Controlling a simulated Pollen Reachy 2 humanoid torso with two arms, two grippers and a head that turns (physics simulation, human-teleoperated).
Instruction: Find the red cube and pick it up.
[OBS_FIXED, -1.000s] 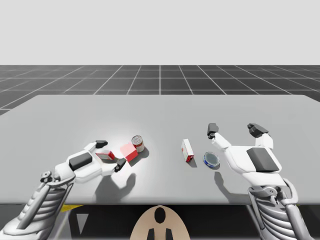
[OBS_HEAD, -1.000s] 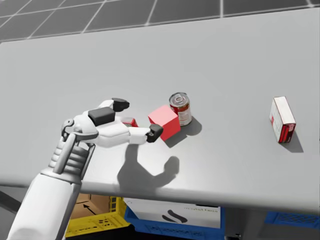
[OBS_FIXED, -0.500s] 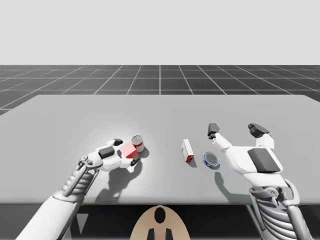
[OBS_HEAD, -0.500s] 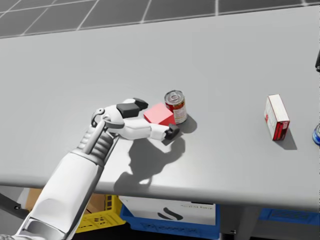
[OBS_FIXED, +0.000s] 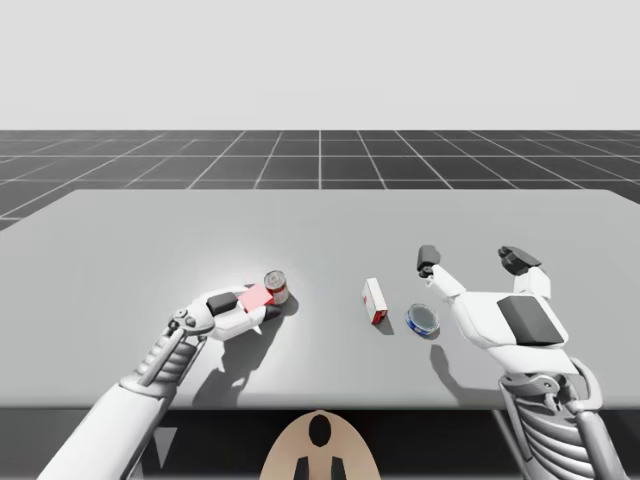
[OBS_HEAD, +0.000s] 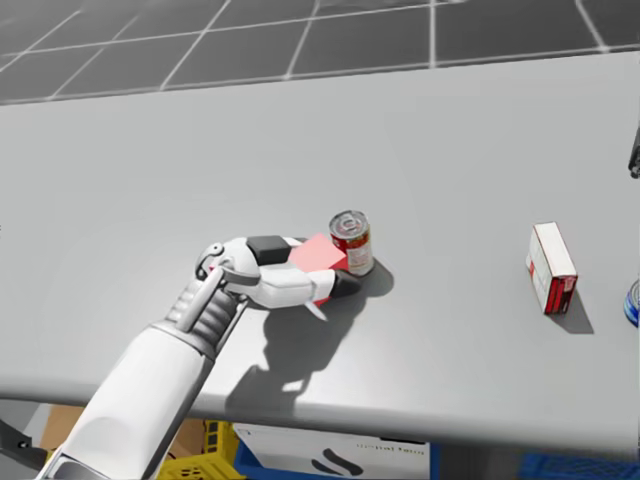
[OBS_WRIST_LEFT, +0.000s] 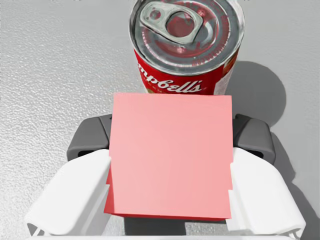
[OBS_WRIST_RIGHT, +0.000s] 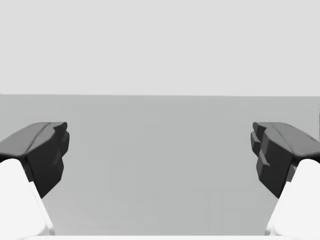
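The red cube (OBS_FIXED: 257, 296) rests on the grey table (OBS_FIXED: 320, 225), left of the middle, touching a red can (OBS_FIXED: 276, 287). My left gripper (OBS_FIXED: 254, 301) is shut on the cube. In the left wrist view the cube (OBS_WRIST_LEFT: 171, 155) sits between the dark pads (OBS_WRIST_LEFT: 90, 137), which press its two sides, with the can (OBS_WRIST_LEFT: 187, 45) just ahead. From my head I see the cube (OBS_HEAD: 318, 256) in the left gripper (OBS_HEAD: 322, 266) beside the can (OBS_HEAD: 352, 241). My right gripper (OBS_FIXED: 471, 262) hovers open at the right, with nothing between its fingers (OBS_WRIST_RIGHT: 42, 150).
A white and red box (OBS_FIXED: 375, 301) lies right of the can, also visible from my head (OBS_HEAD: 552, 266). A round blue tin (OBS_FIXED: 423, 319) sits just left of my right hand. Bins show under the table's near edge (OBS_HEAD: 330, 455).
My left gripper has slid forward around the red cube and closed on its sides. The right arm has stayed put. My head has turned a little.
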